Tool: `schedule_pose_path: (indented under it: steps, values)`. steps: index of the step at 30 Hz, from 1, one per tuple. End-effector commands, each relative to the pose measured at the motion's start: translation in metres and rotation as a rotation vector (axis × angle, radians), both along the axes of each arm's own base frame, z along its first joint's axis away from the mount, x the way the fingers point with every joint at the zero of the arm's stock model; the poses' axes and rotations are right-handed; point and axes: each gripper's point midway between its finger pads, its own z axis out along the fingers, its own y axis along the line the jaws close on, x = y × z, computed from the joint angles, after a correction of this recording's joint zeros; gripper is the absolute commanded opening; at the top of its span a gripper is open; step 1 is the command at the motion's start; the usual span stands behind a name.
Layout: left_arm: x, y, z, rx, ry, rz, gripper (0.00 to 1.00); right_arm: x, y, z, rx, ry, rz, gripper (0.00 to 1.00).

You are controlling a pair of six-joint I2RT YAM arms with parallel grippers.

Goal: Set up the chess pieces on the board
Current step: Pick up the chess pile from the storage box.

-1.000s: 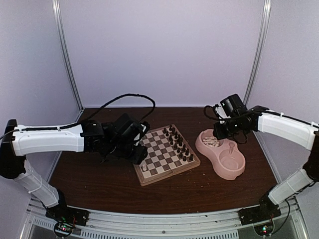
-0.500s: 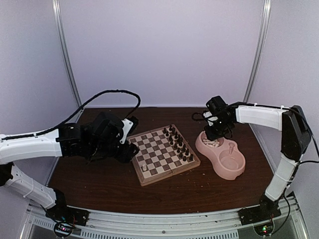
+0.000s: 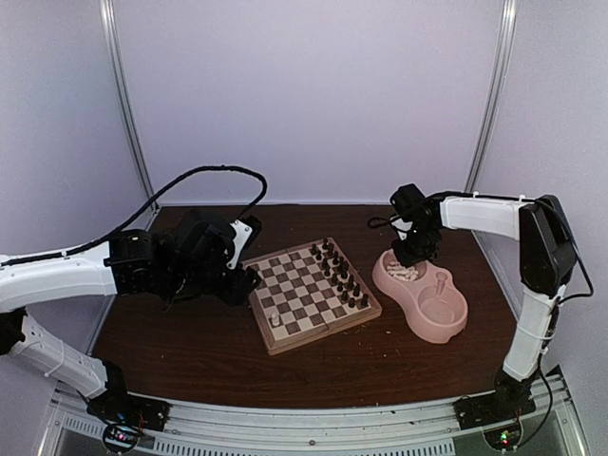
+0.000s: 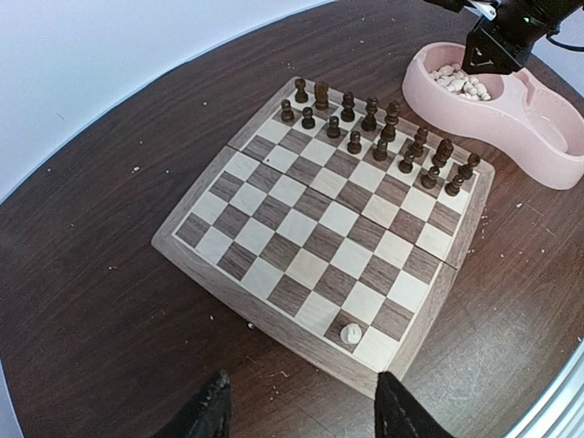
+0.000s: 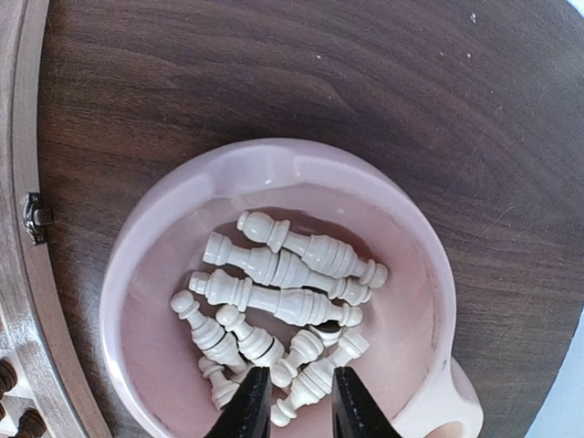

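Note:
The board (image 3: 302, 296) lies mid-table with dark pieces (image 3: 340, 271) in two rows along its far right side. One cream chess piece (image 4: 350, 334) stands on a dark square at the board's (image 4: 328, 239) near corner. The other cream chess pieces (image 5: 283, 274) lie in a heap in the pink bowl's (image 5: 274, 155) left cup. My left gripper (image 4: 301, 383) hangs open over bare table just off the board's left edge, holding nothing. My right gripper (image 5: 298, 376) is low over the heap, jaws a little apart, with two lying pieces between the fingers.
The pink double bowl (image 3: 423, 321) sits right of the board; its right cup is empty. A black cable (image 3: 204, 174) loops behind the left arm. Pale crumbs dot the dark wooden table (image 4: 82, 301). Purple walls close in the back and sides.
My left arm has drawn back to the left, off the board. My right gripper has come down over the bowl's cup of cream pieces.

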Motion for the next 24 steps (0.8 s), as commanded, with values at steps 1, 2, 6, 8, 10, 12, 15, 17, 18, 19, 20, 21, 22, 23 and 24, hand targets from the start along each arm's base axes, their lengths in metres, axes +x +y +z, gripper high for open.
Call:
schedule_pose_path:
  steps: [1, 2, 6, 8, 10, 12, 15, 17, 18, 19, 20, 21, 22, 23, 24]
  values:
    - [0.005, -0.004, 0.011, -0.015, -0.026, 0.007, 0.54, -0.001, -0.003, -0.008, 0.056, 0.032, -0.061, 0.27]
    - [0.005, -0.005, 0.009, -0.014, -0.022, 0.003, 0.54, 0.0, -0.002, -0.009, 0.076, 0.031, -0.075, 0.27]
    - [0.005, -0.008, 0.007, -0.01, -0.017, -0.001, 0.54, 0.004, 0.001, -0.008, 0.183, 0.031, -0.17, 0.27]
    - [0.005, -0.008, 0.007, -0.01, -0.017, -0.001, 0.54, 0.006, 0.006, -0.008, 0.266, 0.036, -0.226, 0.29]
    - [0.006, -0.009, 0.007, -0.01, -0.017, -0.002, 0.54, 0.007, 0.012, -0.006, 0.332, 0.025, -0.263, 0.3]
    - [0.006, -0.009, 0.006, -0.007, -0.016, -0.004, 0.54, 0.009, 0.013, -0.004, 0.377, -0.005, -0.318, 0.3]
    - [0.006, -0.009, 0.005, -0.004, -0.015, -0.005, 0.54, 0.01, 0.008, -0.005, 0.414, -0.031, -0.437, 0.31]
    - [0.005, -0.009, 0.003, -0.002, -0.014, -0.006, 0.54, 0.01, 0.001, -0.008, 0.405, -0.04, -0.513, 0.31]
    - [0.005, -0.009, 0.002, -0.001, -0.013, -0.006, 0.54, 0.01, -0.003, -0.008, 0.392, -0.049, -0.539, 0.31]
    - [0.005, -0.009, 0.002, -0.003, -0.012, -0.006, 0.54, 0.01, -0.005, -0.008, 0.39, -0.058, -0.558, 0.31]
    - [0.005, -0.009, 0.001, -0.002, -0.011, -0.008, 0.54, 0.011, -0.012, -0.007, 0.364, -0.082, -0.593, 0.31]
    - [0.004, -0.009, 0.0, -0.002, -0.01, -0.009, 0.54, 0.01, -0.017, -0.005, 0.343, -0.095, -0.617, 0.31]
    - [0.004, -0.008, -0.002, 0.0, -0.009, -0.008, 0.54, 0.01, -0.02, -0.004, 0.328, -0.106, -0.633, 0.31]
    - [0.004, -0.008, -0.002, 0.002, -0.008, -0.009, 0.54, 0.008, -0.026, -0.004, 0.301, -0.111, -0.66, 0.32]
    - [0.004, -0.007, -0.003, 0.002, -0.009, -0.009, 0.54, 0.007, -0.03, -0.003, 0.285, -0.118, -0.679, 0.32]
